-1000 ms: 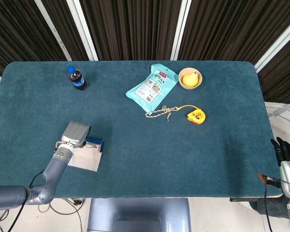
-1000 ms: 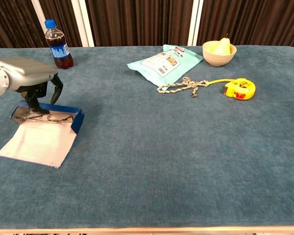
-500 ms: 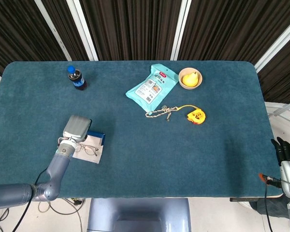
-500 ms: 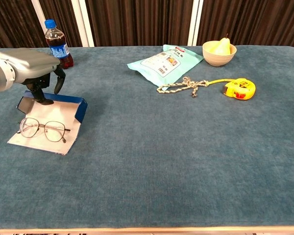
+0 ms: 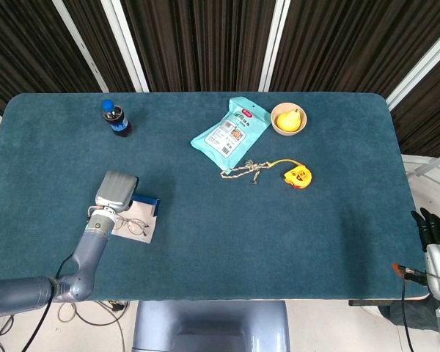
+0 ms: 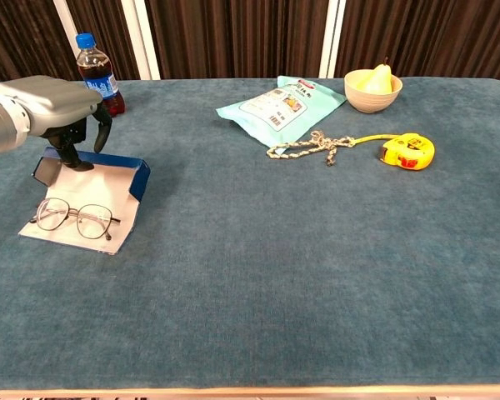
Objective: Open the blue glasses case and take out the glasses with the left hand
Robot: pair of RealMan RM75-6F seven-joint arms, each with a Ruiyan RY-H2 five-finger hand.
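Your left hand [image 6: 62, 108] hangs over the far end of the opened blue glasses case [image 6: 92, 193], fingers curled downward with the dark fingertips [image 6: 77, 160] touching or just above the case's inside, gripping nothing that can be seen; the glasses [image 6: 73, 217] lie folded out on the case's pale lining, nearer you than the hand and apart from it. Your right hand [image 5: 434, 236] sits off the bench's [image 5: 205, 220] right edge, dark fingers pointing up, empty, though you cannot tell how wide they spread. Further stock on the bench: cola bottle [image 5: 116, 119], teal snack packet [image 5: 230, 132], bowl with a pear [image 5: 289, 119], knotted rope [image 5: 248, 169], yellow tape measure [image 5: 298, 175].
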